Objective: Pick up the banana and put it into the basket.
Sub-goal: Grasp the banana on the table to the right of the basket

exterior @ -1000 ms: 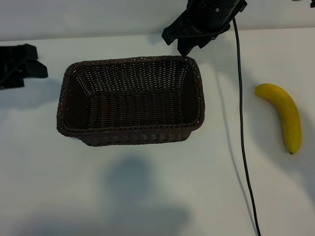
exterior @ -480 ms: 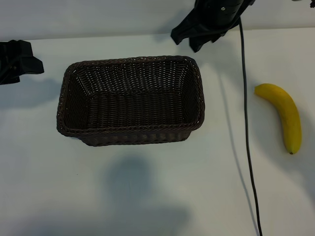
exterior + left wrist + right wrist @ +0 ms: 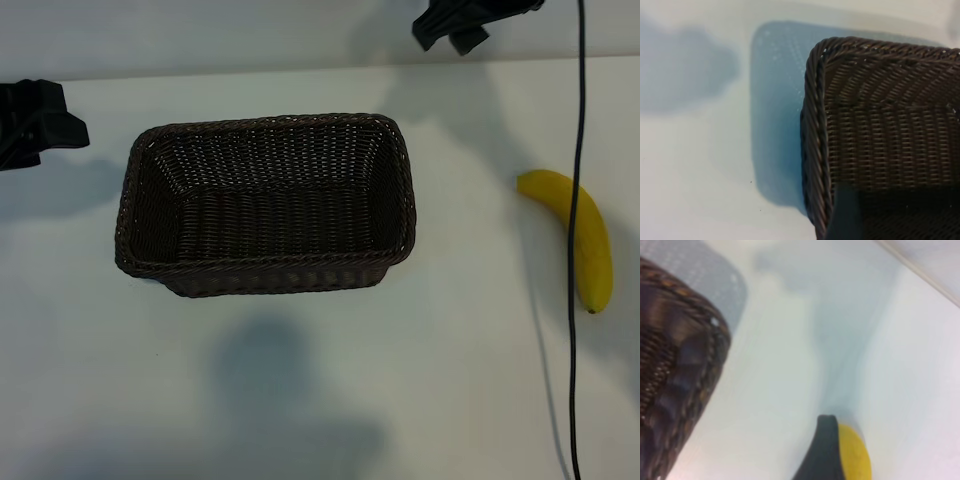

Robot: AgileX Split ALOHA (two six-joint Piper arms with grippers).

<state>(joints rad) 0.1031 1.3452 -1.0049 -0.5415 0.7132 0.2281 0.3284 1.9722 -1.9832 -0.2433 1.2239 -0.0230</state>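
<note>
The dark brown woven basket (image 3: 268,122) stands in the middle of the white table with nothing inside it. The yellow banana (image 3: 592,245) lies on the table to its right, apart from it. My right gripper (image 3: 448,36) hangs at the far edge of the table, between the basket's far right corner and the banana, open and holding nothing. In the right wrist view one dark finger (image 3: 822,450) shows, with the banana (image 3: 856,456) on the table behind it and the basket (image 3: 680,365) off to one side. My left gripper (image 3: 68,128) is parked left of the basket, open.
A black cable (image 3: 574,330) hangs from the right arm and crosses in front of the banana down to the near edge. The left wrist view shows the basket's corner rim (image 3: 815,125) and one dark finger (image 3: 842,215) over it.
My right gripper has moved from the basket's far right corner farther back and to the right. Its cable has swung right, across the banana. The left gripper has drawn back slightly to the left.
</note>
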